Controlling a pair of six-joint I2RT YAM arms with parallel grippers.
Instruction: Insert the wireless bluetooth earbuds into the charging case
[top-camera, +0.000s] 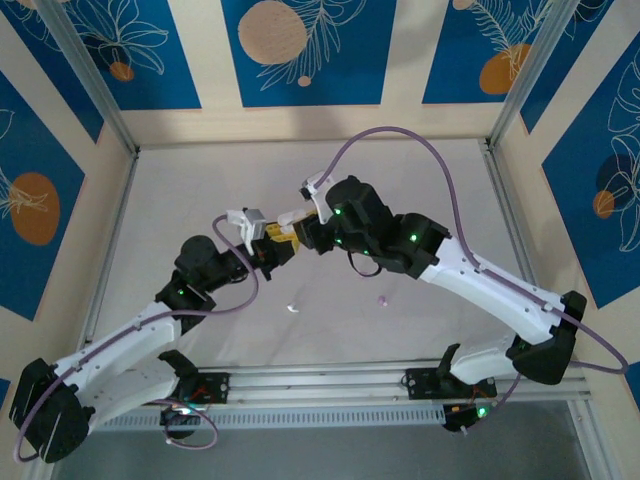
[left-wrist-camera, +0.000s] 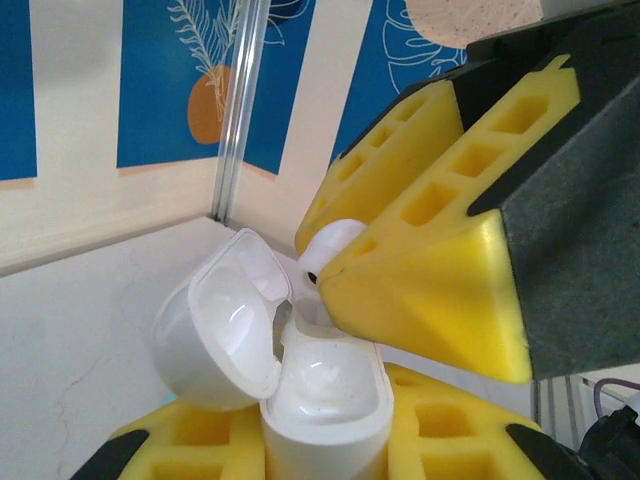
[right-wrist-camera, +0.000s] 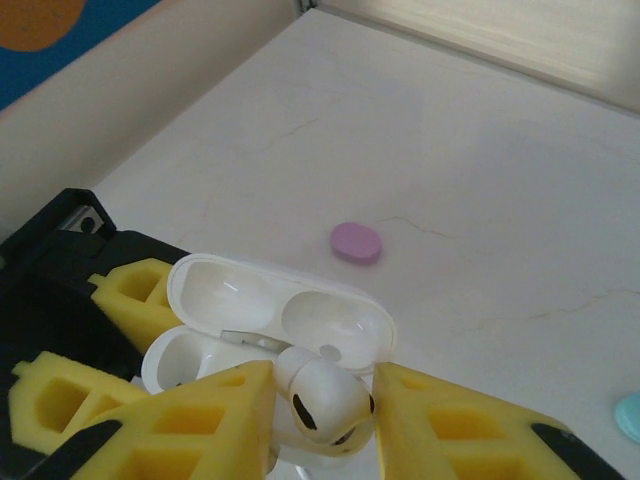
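Bright, even, diffuse overhead light, faint soft shadows on the pale matte tabletop (top-camera: 330, 330), soft glare patches inside the open glossy white plastic charging case (left-wrist-camera: 235, 330), glossy white plastic earbud (right-wrist-camera: 320, 400) sharp, blue patterned back wall (left-wrist-camera: 150, 80) slightly out of focus, top view mildly soft.

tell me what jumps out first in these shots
The left end effector grips an open white charging case, lid flipped back, over the table's middle. Just above it, the right end effector pinches a white earbud. A small pink case lies on the table beyond.
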